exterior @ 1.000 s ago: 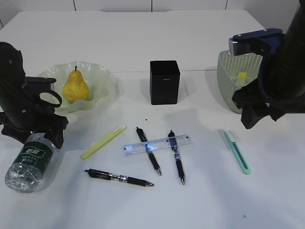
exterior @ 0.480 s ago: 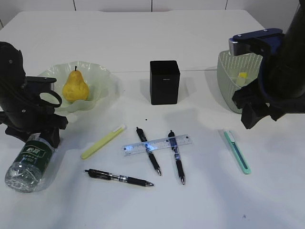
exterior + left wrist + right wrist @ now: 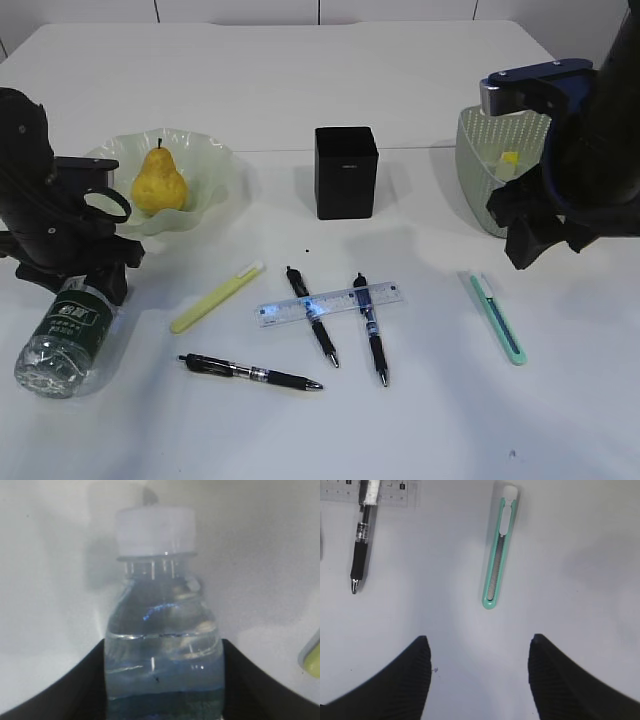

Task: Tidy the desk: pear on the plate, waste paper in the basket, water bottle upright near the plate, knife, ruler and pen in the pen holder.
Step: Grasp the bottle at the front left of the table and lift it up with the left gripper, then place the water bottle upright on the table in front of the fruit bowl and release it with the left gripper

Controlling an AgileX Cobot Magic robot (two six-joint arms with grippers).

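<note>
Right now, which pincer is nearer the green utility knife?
Right. The right pincer hovers open just short of the green utility knife, empty. The left pincer is across the desk, its fingers straddling the lying water bottle.

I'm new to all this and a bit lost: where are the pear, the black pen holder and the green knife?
pear [image 3: 158, 183]: exterior view, on its yellow belly.
pen holder [image 3: 346, 178]: exterior view, on its front face.
knife [image 3: 497, 565]: right wrist view, on the middle of its handle.
</note>
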